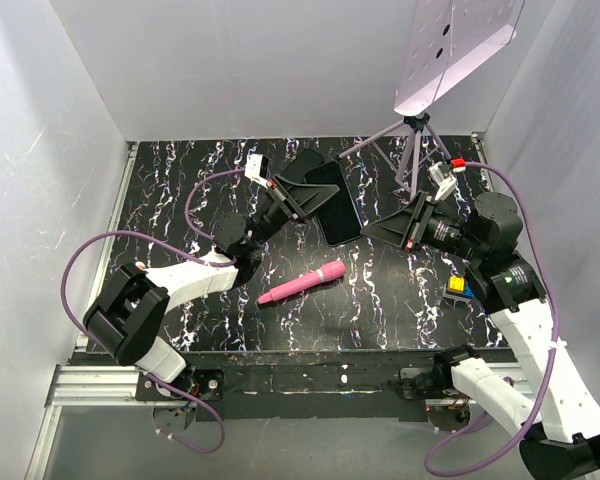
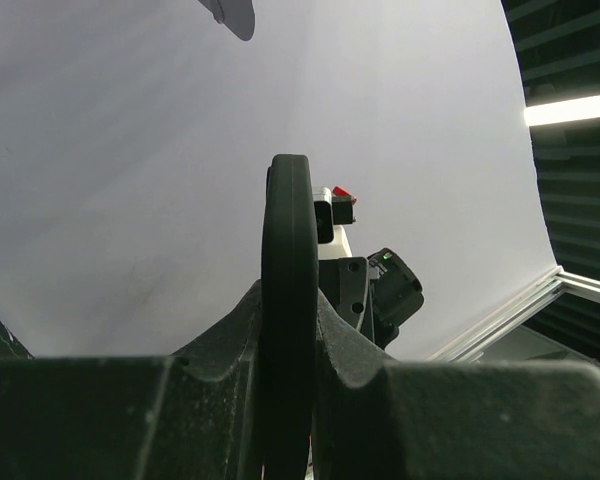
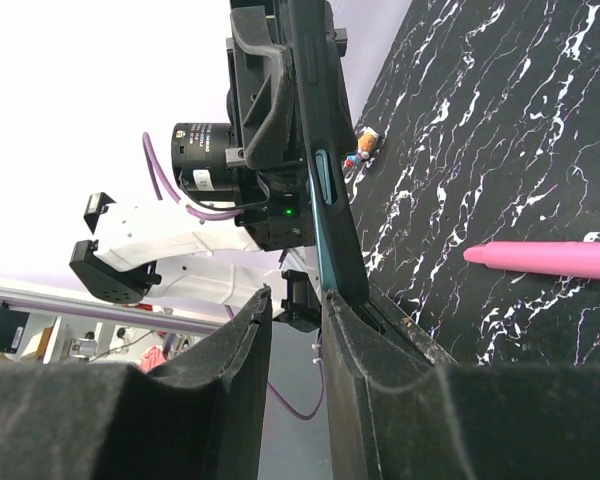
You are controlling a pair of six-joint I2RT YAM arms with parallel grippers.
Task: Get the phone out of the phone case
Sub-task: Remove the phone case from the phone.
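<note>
The phone (image 1: 338, 205), dark and still in its black phone case (image 3: 315, 110), is held up off the table between the two arms. My left gripper (image 1: 298, 197) is shut on its left edge. In the left wrist view the thin black case edge (image 2: 290, 230) stands pinched between the jaws of the left gripper (image 2: 290, 300). My right gripper (image 1: 400, 228) sits at the phone's lower right end. In the right wrist view the right gripper (image 3: 296, 298) is only slightly open and its gap is empty. The phone's teal side (image 3: 332, 250) meets the tip of the right-hand finger (image 3: 355, 330).
A pink pen-shaped object (image 1: 302, 283) lies on the black marbled table (image 1: 180, 190) in front of the phone. A tripod (image 1: 412, 150) with a white panel stands at the back right. A small yellow and blue item (image 1: 458, 287) lies under the right arm. White walls enclose the table.
</note>
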